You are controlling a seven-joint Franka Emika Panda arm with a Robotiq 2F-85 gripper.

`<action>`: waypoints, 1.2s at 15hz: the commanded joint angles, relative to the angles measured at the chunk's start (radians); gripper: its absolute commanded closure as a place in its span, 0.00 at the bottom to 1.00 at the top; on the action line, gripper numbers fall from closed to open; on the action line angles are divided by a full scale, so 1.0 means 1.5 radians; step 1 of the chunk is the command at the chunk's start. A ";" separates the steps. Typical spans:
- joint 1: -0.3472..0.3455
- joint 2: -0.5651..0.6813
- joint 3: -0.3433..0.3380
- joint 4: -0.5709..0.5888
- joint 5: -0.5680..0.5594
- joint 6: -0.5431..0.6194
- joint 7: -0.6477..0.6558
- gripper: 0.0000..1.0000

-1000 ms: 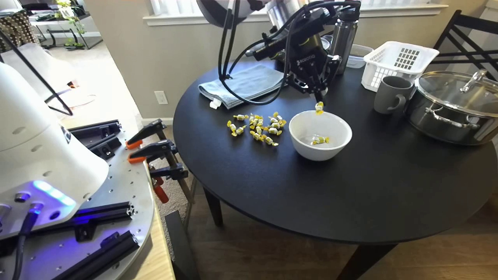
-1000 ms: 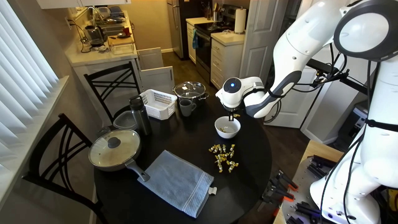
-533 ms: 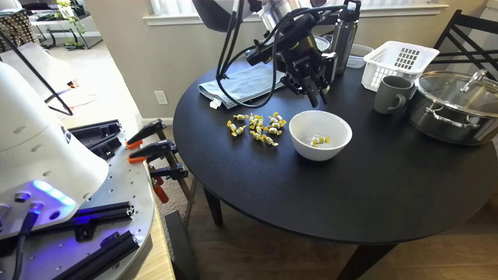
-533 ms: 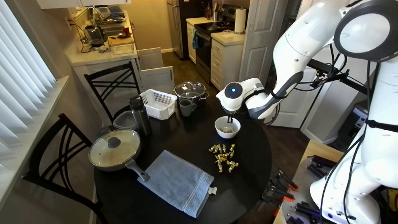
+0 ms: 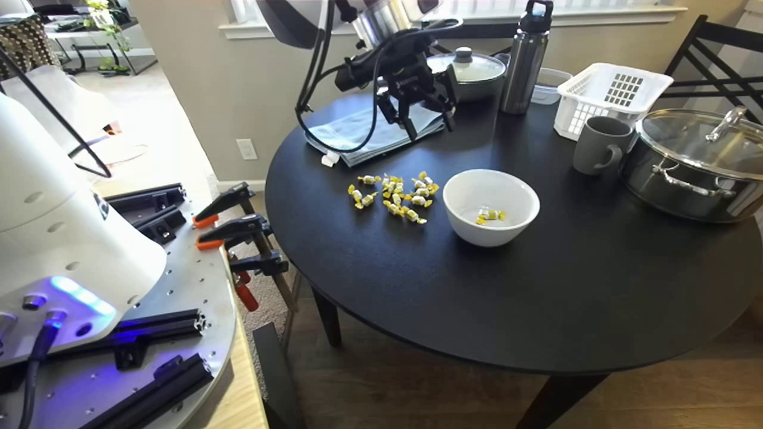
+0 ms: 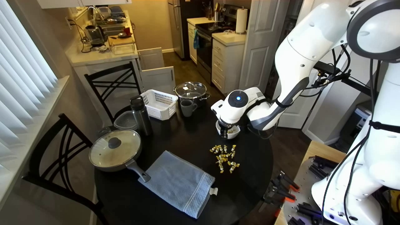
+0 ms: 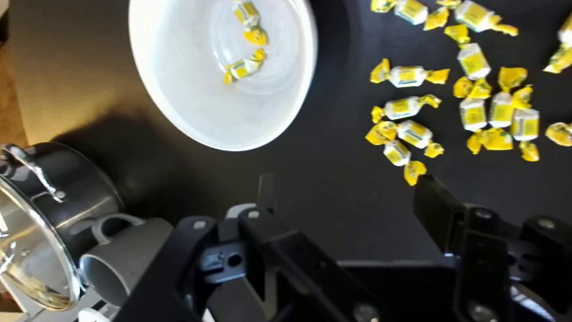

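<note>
My gripper [image 7: 345, 179] stands open over the dark table, its fingers wide apart with nothing between them. In an exterior view the gripper [image 5: 430, 133] hangs beside the folded towel, above and behind the loose candies. A white bowl [image 5: 486, 232] sits on the table; in the wrist view two yellow-and-white wrapped candies [image 7: 243, 68] lie inside the bowl [image 7: 178, 89]. Several loose candies [image 7: 407, 76] are scattered beside it, the nearest wrapper end showing close to the right fingertip in that view. In an exterior view the gripper [image 6: 224, 132] hides part of the bowl [image 6: 233, 135].
On the round black table [image 5: 572, 286] are a blue-grey towel [image 6: 178, 184], a lidded pan [image 6: 115, 153], a steel bottle [image 5: 524, 65], a white basket [image 5: 587, 110], a grey mug [image 5: 596, 149] and a lidded pot [image 5: 679, 185]. Clamps [image 5: 238, 232] grip the robot's stand.
A second ago the gripper was shut on a candy above the bowl. It has let the candy go, spread its fingers and moved away from the bowl toward the towel and loose candies.
</note>
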State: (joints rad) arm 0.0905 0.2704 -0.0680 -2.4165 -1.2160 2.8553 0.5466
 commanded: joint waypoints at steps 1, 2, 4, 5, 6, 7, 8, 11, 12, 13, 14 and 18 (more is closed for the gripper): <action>-0.015 0.038 0.024 -0.023 0.052 0.049 -0.045 0.00; -0.018 0.052 0.030 -0.024 0.068 0.051 -0.051 0.00; -0.047 0.100 0.058 -0.030 0.134 0.093 -0.119 0.00; -0.064 0.123 0.075 -0.030 0.164 0.101 -0.147 0.00; -0.082 0.144 0.094 -0.028 0.190 0.102 -0.173 0.00; -0.103 0.159 0.115 -0.027 0.214 0.097 -0.199 0.00; -0.116 0.172 0.128 -0.023 0.226 0.088 -0.211 0.00; -0.146 0.199 0.150 -0.004 0.233 0.081 -0.236 0.00; -0.154 0.202 0.155 0.001 0.228 0.084 -0.241 0.00; -0.157 0.200 0.158 0.005 0.225 0.080 -0.242 0.00; -0.159 0.199 0.159 0.010 0.221 0.079 -0.242 0.00; -0.163 0.218 0.158 0.040 0.216 0.082 -0.247 0.00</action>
State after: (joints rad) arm -0.1292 0.5743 0.1543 -2.3808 -0.8963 2.9749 0.2210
